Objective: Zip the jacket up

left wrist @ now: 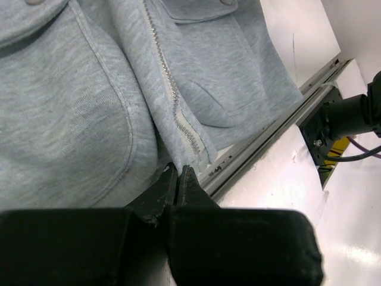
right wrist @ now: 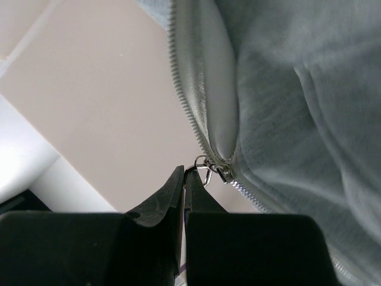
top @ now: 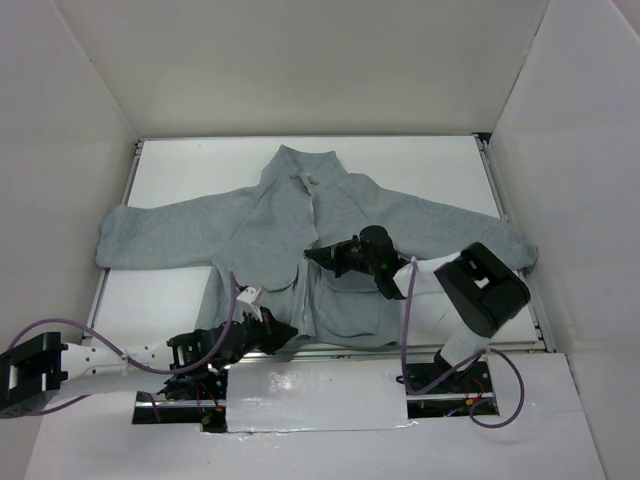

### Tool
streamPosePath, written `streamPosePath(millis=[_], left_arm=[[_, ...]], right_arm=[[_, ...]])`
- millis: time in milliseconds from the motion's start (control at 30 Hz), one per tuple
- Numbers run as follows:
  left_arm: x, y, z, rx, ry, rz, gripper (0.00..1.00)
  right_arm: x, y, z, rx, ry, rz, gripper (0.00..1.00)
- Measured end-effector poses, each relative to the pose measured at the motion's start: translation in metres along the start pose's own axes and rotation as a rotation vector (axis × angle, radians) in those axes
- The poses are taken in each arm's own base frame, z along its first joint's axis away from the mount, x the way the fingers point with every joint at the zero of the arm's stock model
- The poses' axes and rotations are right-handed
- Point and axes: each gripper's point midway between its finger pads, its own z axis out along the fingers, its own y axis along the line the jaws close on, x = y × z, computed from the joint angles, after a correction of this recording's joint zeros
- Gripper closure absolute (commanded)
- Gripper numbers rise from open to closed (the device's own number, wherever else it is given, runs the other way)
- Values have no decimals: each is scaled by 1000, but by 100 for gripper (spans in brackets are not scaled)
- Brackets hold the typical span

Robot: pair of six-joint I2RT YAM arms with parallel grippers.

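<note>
With our left gripper (left wrist: 178,177) pinching the hem (left wrist: 205,156) of the jacket (top: 270,225) and our right gripper (right wrist: 184,177) clamped on the zipper pull (right wrist: 205,173), we should draw straight toward the collar (top: 300,160), hem taut.

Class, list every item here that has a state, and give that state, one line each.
jacket: lying flat, front up, sleeves spread.
zipper: closed at the hem, open above the pull.
zipper pull: about halfway up the front.
left pincer: shut on the jacket's hem.
right pincer: shut on the zipper pull.
</note>
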Motion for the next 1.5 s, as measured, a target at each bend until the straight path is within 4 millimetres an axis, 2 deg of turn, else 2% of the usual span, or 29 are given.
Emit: streamPosePath(millis=[100, 200, 267, 333, 400, 500, 567, 600, 700, 767, 900, 1000, 1100, 1167, 1333, 1500], left_arm=[[2, -6, -6, 7, -5, -7, 100], [-4, -14, -12, 17, -15, -22, 100], [-8, -22, -16, 29, -18, -25, 100], [-10, -24, -18, 24, -12, -23, 100], [-6, -19, -19, 0, 10, -17, 100], [10, -6, -21, -49, 68, 4, 100], [20, 0, -23, -67, 104, 2, 100], [25, 3, -24, -75, 121, 7, 100], [35, 10, -26, -87, 138, 1, 100], [37, 11, -26, -91, 133, -9, 100], [26, 6, -22, -84, 73, -35, 100], [13, -2, -17, -70, 12, -76, 100], [1, -8, -12, -65, -55, -116, 100], [-6, -9, -10, -73, -96, -126, 100], [-7, -7, -9, -113, -134, -121, 100], [5, -2, -17, -141, -100, -104, 100]], right_arm=[[17, 11, -16, 11, 7, -3, 100], [50, 33, -35, -46, 44, -46, 100], [68, 41, -35, -73, 79, -72, 100], [77, 40, -24, -80, 109, -86, 100], [76, 24, -5, -60, 128, -90, 100], [61, -14, 24, -18, 129, -86, 100], [48, -43, 36, 10, 115, -88, 100], [48, -44, 34, -7, 111, -98, 100], [49, -40, 24, -15, 95, -92, 100], [55, -29, 14, -24, 88, -91, 100], [53, 1, -13, -24, 30, -77, 100], [37, 17, -30, 3, -46, -80, 100], [22, 29, -29, 76, -84, -81, 100], [18, 36, -22, 136, -75, -77, 100], [9, 28, -2, 274, -45, -48, 100], [13, 10, -7, 290, -10, -38, 100]])
